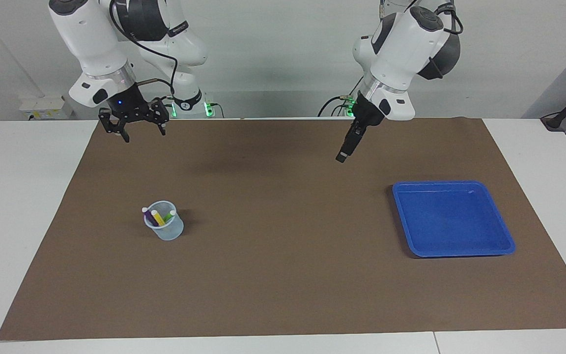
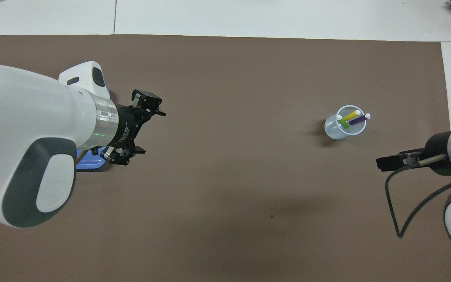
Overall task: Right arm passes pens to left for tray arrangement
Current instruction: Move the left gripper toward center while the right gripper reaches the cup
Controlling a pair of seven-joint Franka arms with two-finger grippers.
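Observation:
The purple pen (image 1: 149, 216), yellow pen (image 1: 157, 218) and green pen (image 1: 169, 215) stand together in a small translucent cup (image 1: 165, 231) toward the right arm's end of the table. The pens also show in the overhead view (image 2: 350, 118). The blue tray (image 1: 460, 253) lies toward the left arm's end with nothing in it. Only a corner of the tray (image 2: 90, 164) shows in the overhead view, under the left arm. My right gripper (image 1: 144, 133) hangs open and empty over the mat's edge nearest the robots. My left gripper (image 1: 343, 157) hangs open and empty above the mat, beside the tray.
A brown mat (image 1: 283, 275) covers most of the white table (image 1: 22, 206). The cup (image 2: 343, 129) stands alone on the mat, apart from the tray.

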